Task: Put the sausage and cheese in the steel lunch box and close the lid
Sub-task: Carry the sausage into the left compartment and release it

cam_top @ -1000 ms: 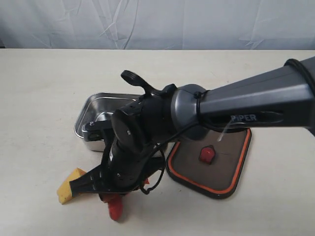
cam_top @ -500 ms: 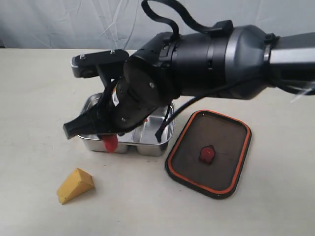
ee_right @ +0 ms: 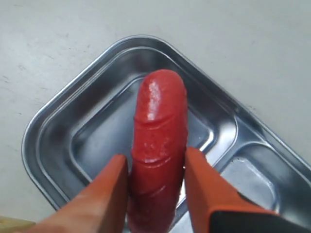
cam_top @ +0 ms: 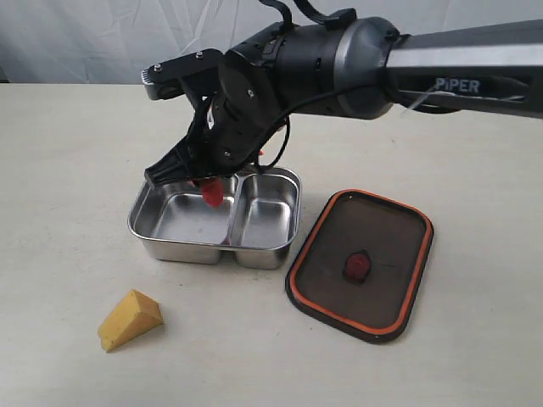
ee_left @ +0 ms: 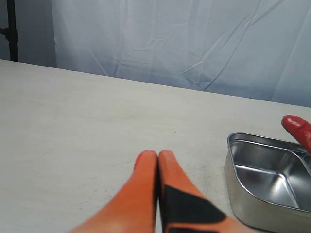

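My right gripper (cam_top: pixel 206 182) (ee_right: pixel 156 159) is shut on the glossy red sausage (cam_top: pixel 210 193) (ee_right: pixel 159 131) and holds it just above the steel lunch box (cam_top: pixel 146 227) (ee_right: pixel 58 116), over the larger compartment near the divider. The box holds nothing. In front of the box's left end, the yellow cheese (cam_top: pixel 129 320) wedge lies on the table. To the right of the box, the dark lid (cam_top: pixel 386 242) rests flat, its orange rim and red valve showing. My left gripper (ee_left: pixel 158 155) is shut and empty, high over bare table beside the box (ee_left: pixel 262 182); the sausage tip (ee_left: pixel 299 128) shows there.
The right arm's dark body (cam_top: pixel 322 59) stretches across the back of the box from the right. A pale curtain (cam_top: pixel 127 38) closes off the far edge of the table. A dark stand (ee_left: pixel 10 29) rises at the far corner in the left wrist view.
The right arm lifted the sausage from the table near the cheese and carried it back and up over the lunch box. The cheese and lid stayed put.
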Controlling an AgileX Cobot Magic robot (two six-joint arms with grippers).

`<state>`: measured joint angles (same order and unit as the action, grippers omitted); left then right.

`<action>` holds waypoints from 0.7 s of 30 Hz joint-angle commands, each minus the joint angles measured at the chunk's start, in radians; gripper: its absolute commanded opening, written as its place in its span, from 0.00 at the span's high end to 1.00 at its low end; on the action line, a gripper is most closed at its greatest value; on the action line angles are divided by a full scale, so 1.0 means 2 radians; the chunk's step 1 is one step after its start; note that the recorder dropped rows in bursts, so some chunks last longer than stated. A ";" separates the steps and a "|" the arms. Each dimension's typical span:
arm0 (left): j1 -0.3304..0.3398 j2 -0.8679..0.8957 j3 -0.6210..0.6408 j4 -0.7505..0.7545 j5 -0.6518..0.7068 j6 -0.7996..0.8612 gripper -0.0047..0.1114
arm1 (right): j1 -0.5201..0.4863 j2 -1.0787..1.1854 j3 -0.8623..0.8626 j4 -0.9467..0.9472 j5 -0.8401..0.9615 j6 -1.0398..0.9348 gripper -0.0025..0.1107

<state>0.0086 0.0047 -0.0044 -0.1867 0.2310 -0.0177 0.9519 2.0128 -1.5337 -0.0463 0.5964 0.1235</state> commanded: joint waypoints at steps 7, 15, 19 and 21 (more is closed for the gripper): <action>0.000 -0.002 0.002 -0.003 -0.001 0.001 0.96 | -0.002 0.029 -0.039 0.002 0.054 -0.036 0.72; 0.000 -0.002 0.002 -0.003 -0.001 0.001 0.96 | -0.002 0.028 -0.039 0.002 0.049 -0.038 0.58; 0.000 -0.002 0.002 -0.003 -0.001 0.001 0.96 | -0.002 0.028 -0.046 0.004 0.065 -0.088 0.58; 0.000 -0.002 0.002 -0.003 -0.001 0.001 0.96 | 0.001 0.028 -0.056 0.029 0.088 -0.160 0.58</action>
<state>0.0086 0.0047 -0.0044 -0.1867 0.2310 -0.0177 0.9519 2.0734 -1.6184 -0.0272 0.7267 -0.0402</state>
